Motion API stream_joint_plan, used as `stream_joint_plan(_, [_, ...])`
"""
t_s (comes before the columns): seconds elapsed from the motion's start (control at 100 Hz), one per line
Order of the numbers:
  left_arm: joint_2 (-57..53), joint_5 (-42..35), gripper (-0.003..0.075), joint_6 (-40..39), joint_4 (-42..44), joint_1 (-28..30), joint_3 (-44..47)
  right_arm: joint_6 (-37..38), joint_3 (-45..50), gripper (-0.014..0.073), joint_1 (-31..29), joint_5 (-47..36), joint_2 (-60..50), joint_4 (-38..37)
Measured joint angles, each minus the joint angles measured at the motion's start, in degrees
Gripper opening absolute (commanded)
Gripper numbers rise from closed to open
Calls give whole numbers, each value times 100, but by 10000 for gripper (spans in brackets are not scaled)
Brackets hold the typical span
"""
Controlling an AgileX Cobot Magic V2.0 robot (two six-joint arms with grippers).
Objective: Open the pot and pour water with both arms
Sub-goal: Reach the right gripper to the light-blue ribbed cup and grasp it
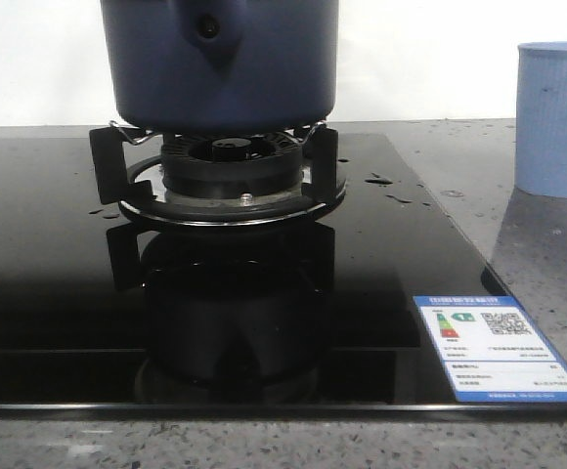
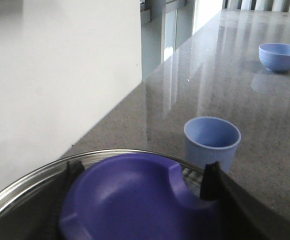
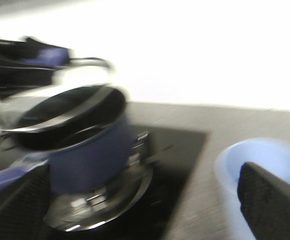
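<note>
The dark navy pot (image 1: 223,63) stands on the gas burner (image 1: 230,176); the front view cuts off its top. In the right wrist view, which is blurred, the pot (image 3: 85,150) is open, with its lid's blue knob (image 3: 47,54) raised over its far side. My left gripper (image 2: 137,200) is shut on that knob (image 2: 130,200), with the glass lid's steel rim (image 2: 30,177) around it. My right gripper (image 3: 142,210) is open and empty, its fingers (image 3: 270,200) wide apart in front of the pot. Water droplets (image 1: 379,180) lie on the black cooktop.
A pale blue ribbed cup (image 1: 557,117) stands on the grey counter right of the cooktop; it also shows in the left wrist view (image 2: 212,142) and the right wrist view (image 3: 257,165). A blue bowl (image 2: 281,56) sits farther along the counter. A white wall runs behind.
</note>
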Motion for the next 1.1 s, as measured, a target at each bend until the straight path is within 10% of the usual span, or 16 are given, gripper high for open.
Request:
stream_joint_plan(0.3, [-754,-60,274,-242,-51,294,0,-7,111,665,0,-669,119,-1365])
stream_joint_plan(1.1, [-962,-58,274,-278,-63,294,0,-6,841,665,937,-3483,2400,-858])
